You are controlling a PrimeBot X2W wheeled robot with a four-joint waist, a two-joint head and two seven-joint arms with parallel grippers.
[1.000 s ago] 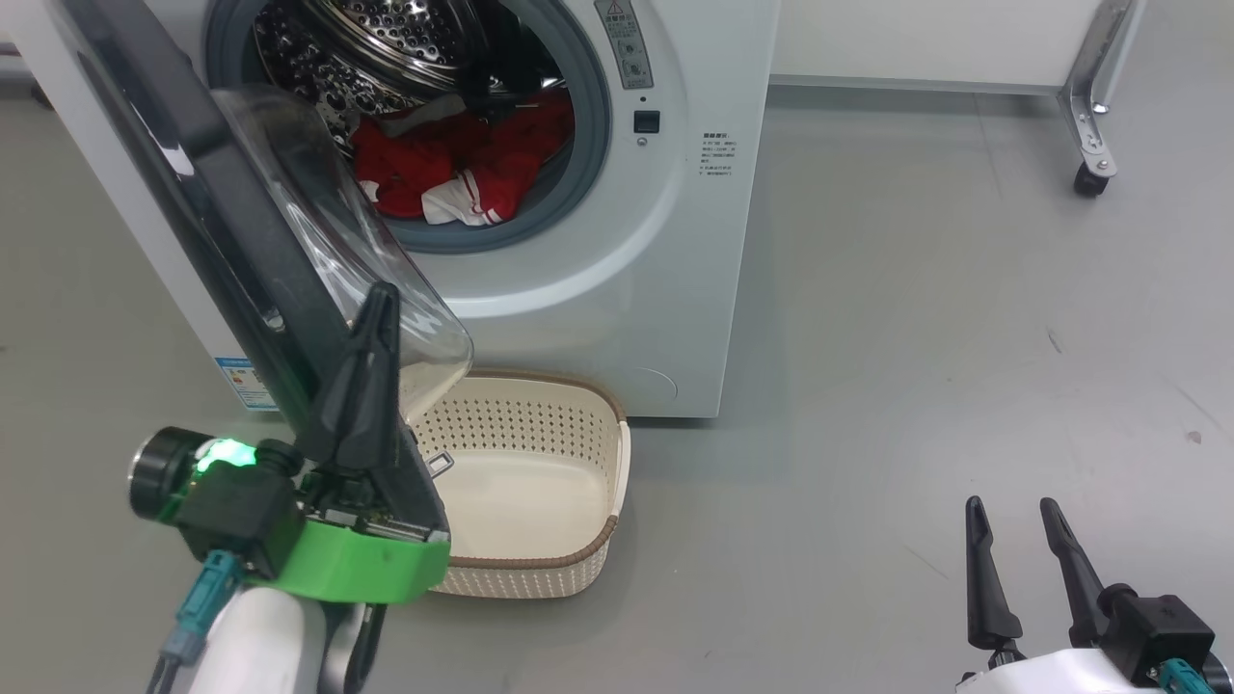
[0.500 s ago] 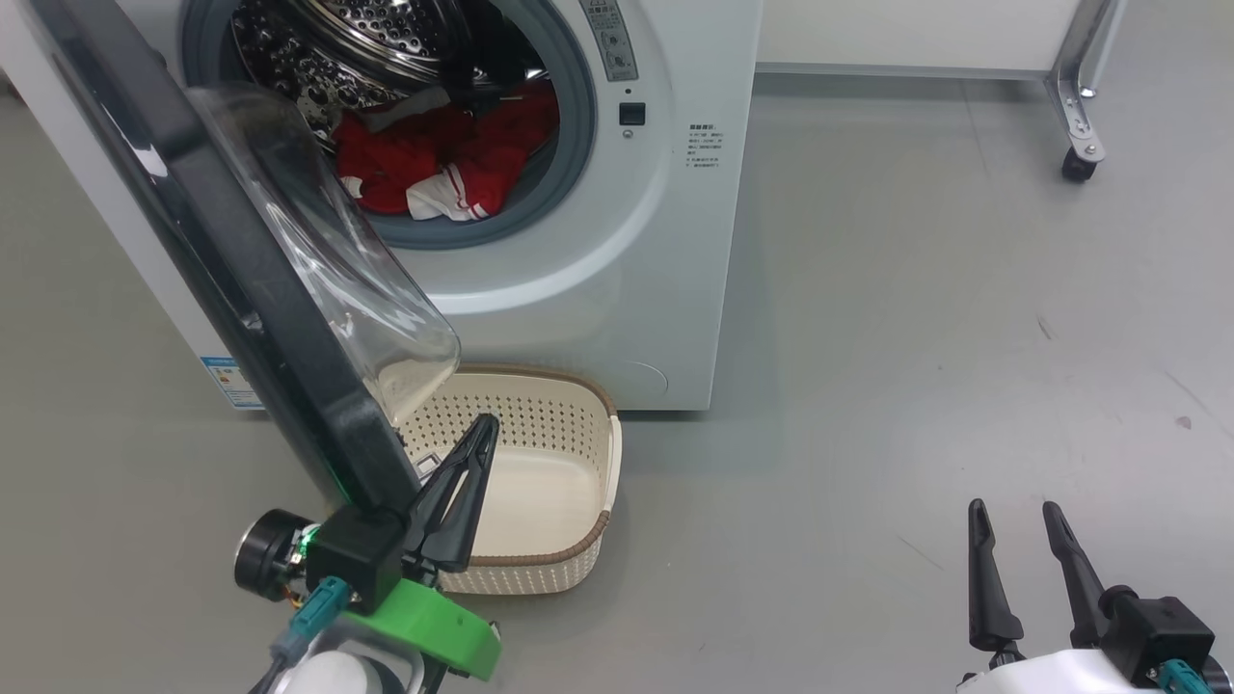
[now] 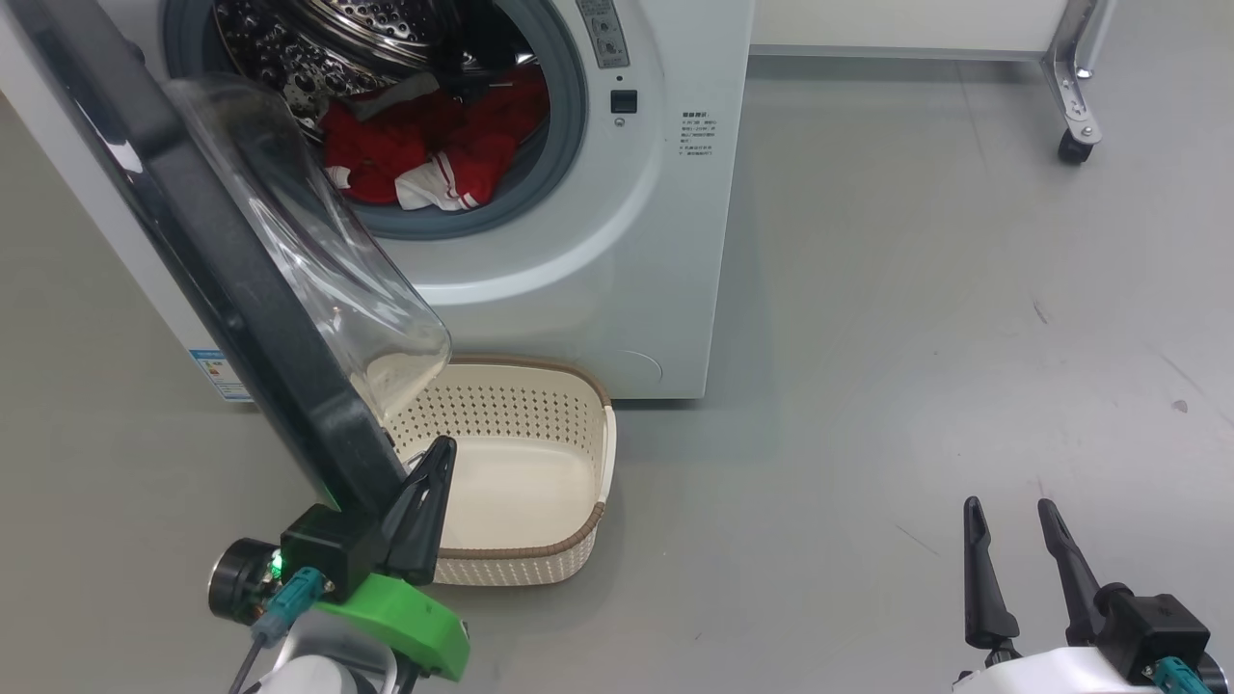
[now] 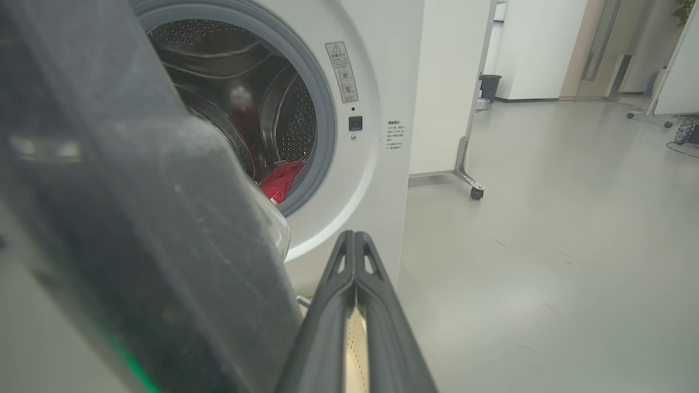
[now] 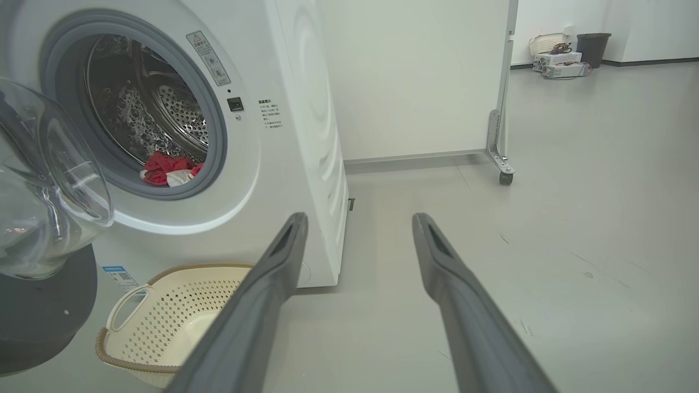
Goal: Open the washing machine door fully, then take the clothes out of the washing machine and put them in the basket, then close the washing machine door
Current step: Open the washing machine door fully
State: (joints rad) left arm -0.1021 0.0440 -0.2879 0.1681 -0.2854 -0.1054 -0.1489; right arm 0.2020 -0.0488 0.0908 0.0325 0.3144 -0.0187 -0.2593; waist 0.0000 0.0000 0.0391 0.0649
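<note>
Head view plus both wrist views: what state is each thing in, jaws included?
washing machine door: open, standing out from the washing machine.
clothes: bunched inside the drum, at the opening's lower lip.
basket: upright on the floor before the machine, empty.
left gripper: jaws shut, empty, beside the door's lower edge.
right gripper: jaws open, empty, above bare floor.

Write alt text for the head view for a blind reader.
A white washing machine, round door open, holds red-and-white clothes; an empty cream basket sits on the floor before it. Left fingers, shut, are beside the door's lower edge; right fingers, open, at lower right.
</note>
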